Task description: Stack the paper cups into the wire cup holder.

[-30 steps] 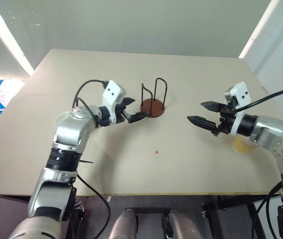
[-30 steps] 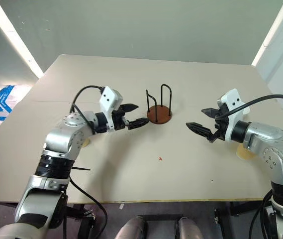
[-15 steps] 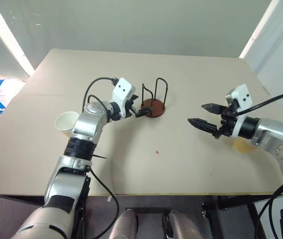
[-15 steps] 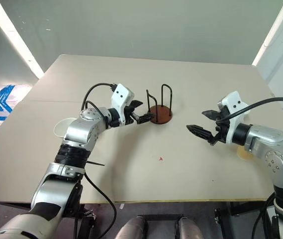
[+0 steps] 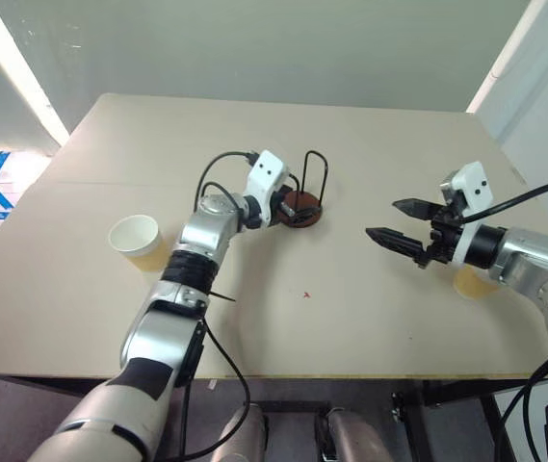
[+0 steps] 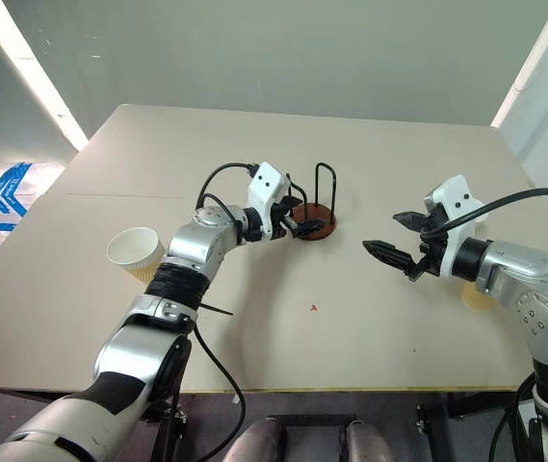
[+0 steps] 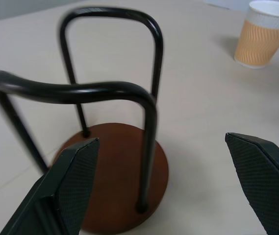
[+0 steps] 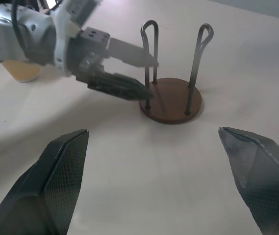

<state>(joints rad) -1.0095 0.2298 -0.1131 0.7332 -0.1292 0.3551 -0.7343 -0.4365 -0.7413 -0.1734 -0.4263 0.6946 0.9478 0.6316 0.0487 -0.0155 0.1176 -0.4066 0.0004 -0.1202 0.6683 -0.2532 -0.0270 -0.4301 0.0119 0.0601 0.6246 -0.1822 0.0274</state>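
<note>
The wire cup holder, a reddish-brown disc with two black wire loops, stands mid-table. My left gripper is open, its tips at the holder's left side, by the nearer loop. I cannot tell whether they touch it. One tan paper cup stands upright at the table's left, behind that arm. Another paper cup stands at the right, partly hidden by my right forearm. My right gripper hangs open and empty above the table, right of the holder and pointing toward it.
The beige table has a small red mark in front of the holder. Black cables loop over my left arm. The table's front edge runs close below both arms.
My left arm has swung right and forward, bringing its open gripper up to the holder and uncovering the cup on the left. The right arm has kept still.
</note>
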